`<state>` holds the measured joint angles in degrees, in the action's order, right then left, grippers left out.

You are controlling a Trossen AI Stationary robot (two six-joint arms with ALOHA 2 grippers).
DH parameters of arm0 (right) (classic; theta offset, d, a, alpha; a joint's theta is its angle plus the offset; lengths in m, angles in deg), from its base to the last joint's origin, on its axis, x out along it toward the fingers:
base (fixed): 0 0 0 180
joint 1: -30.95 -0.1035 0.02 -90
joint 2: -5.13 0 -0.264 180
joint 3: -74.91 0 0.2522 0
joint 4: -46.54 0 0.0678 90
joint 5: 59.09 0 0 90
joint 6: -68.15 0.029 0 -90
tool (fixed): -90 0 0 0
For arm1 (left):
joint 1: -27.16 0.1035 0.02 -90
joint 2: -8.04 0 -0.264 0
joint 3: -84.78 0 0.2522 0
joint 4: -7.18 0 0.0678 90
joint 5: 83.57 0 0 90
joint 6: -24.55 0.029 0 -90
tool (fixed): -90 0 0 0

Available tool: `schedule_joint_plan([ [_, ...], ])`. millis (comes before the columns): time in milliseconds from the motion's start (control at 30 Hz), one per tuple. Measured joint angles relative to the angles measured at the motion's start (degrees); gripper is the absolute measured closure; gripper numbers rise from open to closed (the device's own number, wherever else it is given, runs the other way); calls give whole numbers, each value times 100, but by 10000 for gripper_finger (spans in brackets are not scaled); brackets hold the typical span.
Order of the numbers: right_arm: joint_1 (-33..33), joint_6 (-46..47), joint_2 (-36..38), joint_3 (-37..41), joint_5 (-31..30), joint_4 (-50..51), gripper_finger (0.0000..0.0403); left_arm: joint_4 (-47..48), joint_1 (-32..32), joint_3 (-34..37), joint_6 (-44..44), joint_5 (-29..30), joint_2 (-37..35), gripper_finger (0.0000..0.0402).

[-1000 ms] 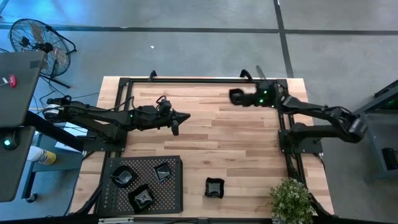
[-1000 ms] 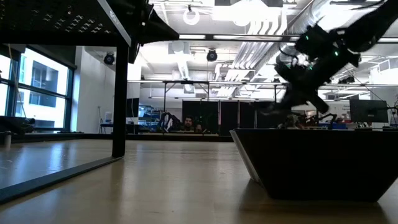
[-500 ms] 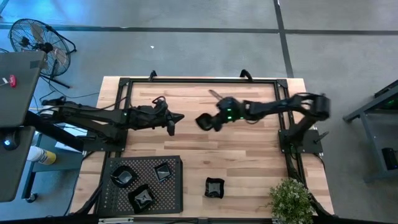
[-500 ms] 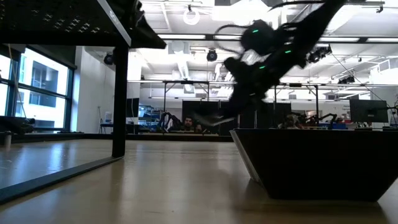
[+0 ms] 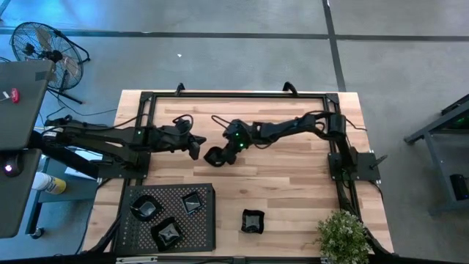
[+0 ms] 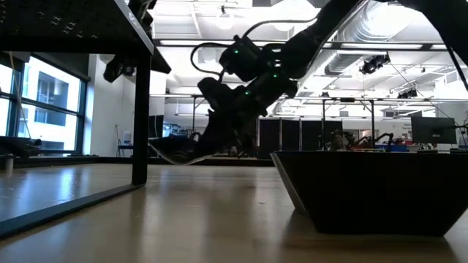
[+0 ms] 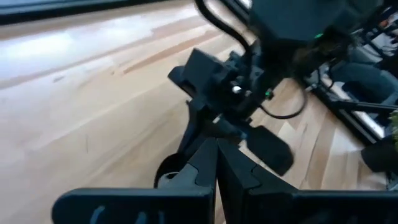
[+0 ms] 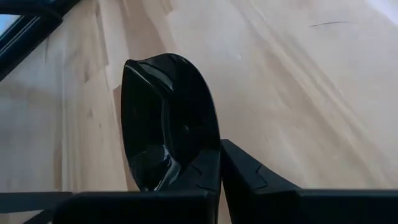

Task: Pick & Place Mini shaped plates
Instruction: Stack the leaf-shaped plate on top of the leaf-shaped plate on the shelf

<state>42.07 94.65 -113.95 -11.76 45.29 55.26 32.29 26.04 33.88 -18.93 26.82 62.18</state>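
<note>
Currently we carry a mini plate point(image 8: 168, 118) pinched in our right tool point(image 5: 214, 155) above mid-bench, next needing handing to the left tool; left tool point(image 5: 195, 147) pressed together, empty.

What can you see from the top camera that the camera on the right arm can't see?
Only the high view shows the perforated tray holding three mini plates, another plate alone on the table, a plant, a fan and the left gripper, shut and empty. Only the right wrist view shows close up how the right gripper is shut on the rim of a glossy black plate. Both show that carried plate above the wooden table.
</note>
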Motion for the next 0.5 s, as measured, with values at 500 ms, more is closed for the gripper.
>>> schedule_joint_plan([
  [500,35,-157,511,-89,143,644,308,626,549,0,-345,-675,129,401],
])
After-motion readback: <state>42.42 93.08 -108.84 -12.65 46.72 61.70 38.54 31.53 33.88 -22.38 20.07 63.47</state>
